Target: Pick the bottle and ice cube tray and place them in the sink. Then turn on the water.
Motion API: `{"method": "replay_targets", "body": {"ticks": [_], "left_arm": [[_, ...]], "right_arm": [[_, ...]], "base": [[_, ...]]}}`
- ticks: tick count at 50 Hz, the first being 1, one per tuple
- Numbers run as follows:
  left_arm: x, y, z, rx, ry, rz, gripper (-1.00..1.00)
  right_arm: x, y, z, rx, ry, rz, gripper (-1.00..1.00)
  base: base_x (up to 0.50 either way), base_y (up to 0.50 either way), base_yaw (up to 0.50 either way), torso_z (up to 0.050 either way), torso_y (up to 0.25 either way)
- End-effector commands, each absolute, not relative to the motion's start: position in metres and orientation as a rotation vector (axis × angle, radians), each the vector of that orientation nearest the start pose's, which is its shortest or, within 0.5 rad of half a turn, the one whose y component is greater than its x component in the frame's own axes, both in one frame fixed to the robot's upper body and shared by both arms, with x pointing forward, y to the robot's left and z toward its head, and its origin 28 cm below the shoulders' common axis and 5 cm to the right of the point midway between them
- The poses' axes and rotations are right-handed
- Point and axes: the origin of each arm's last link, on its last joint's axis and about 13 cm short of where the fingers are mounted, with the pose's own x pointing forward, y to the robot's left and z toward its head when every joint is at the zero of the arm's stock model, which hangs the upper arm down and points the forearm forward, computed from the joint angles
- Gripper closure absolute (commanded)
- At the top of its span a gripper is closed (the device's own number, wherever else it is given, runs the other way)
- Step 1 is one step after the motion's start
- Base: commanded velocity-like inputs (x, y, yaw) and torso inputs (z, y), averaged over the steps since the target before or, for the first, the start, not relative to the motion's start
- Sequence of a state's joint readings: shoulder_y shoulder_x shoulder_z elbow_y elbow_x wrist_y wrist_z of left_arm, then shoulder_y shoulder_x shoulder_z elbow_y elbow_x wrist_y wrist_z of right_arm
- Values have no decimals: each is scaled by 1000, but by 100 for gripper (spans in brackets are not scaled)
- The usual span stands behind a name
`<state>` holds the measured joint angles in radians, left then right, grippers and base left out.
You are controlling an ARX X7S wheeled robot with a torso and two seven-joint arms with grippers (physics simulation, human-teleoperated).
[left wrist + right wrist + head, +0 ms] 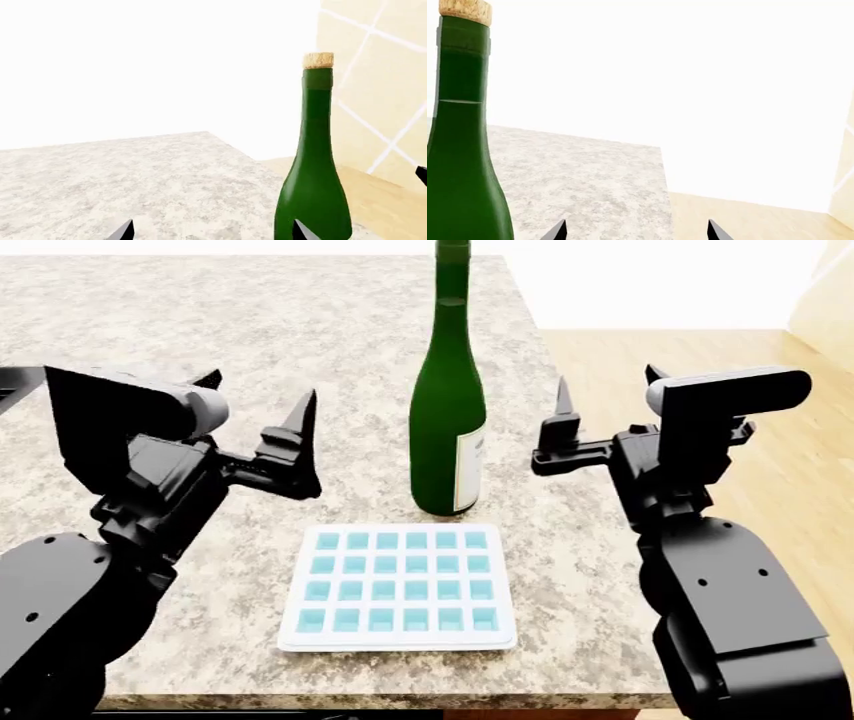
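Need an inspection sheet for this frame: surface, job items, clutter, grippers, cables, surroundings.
Surface: speckled granite countertop, front and right edges visible.
Bottle: green bottle upright on the countertop, cork in, white label partly visible.
Ice cube tray: ice cube tray flat, just in front of the bottle, near the front edge.
Sink and tap: not in view.
Clutter: nothing seen.
Grippers: left gripper and right gripper both open and empty, hovering either side of the bottle, touching nothing.
Cables: nothing seen.
Surroundings: wooden floor to the right; pale tiled wall beyond.

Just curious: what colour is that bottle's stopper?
Pale tan, cork-like; the bottle stopper shows best in the left wrist view.
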<state>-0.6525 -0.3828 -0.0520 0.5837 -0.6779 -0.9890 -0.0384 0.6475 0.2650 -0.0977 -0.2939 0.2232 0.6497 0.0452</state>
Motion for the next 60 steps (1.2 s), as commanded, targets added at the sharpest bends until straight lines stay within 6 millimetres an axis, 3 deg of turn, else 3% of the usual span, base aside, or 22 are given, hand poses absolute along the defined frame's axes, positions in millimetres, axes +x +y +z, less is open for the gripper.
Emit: {"method": "replay_targets", "body": {"ticks": [1, 8, 17, 25, 43, 60], "left_arm": [[219, 261, 249, 285, -121, -507, -100], [200, 275, 259, 594, -64, -691, -100], [182, 279, 272, 812, -30, -797, -100], [182, 283, 272, 842, -18, -786, -100], [183, 285, 272, 847, -18, -765, -100], [185, 284, 274, 846, -40, -760, -100]], "right_arm": [[304, -129, 200, -120, -254, 78, -100], [304, -129, 198, -116, -250, 83, -100], [304, -128, 200, -108, -251, 97, -100], [304, -127, 213, -132, -241, 181, -100], [300, -123, 268, -145, -170, 440, -100], [311, -108, 277, -143, -159, 499, -100]], "base": [[0, 0, 0, 0, 0], [0, 0, 0, 0, 0], [0, 0, 0, 0, 0], [0, 0, 0, 0, 0], [0, 0, 0, 0, 0], [0, 0, 0, 0, 0]]}}
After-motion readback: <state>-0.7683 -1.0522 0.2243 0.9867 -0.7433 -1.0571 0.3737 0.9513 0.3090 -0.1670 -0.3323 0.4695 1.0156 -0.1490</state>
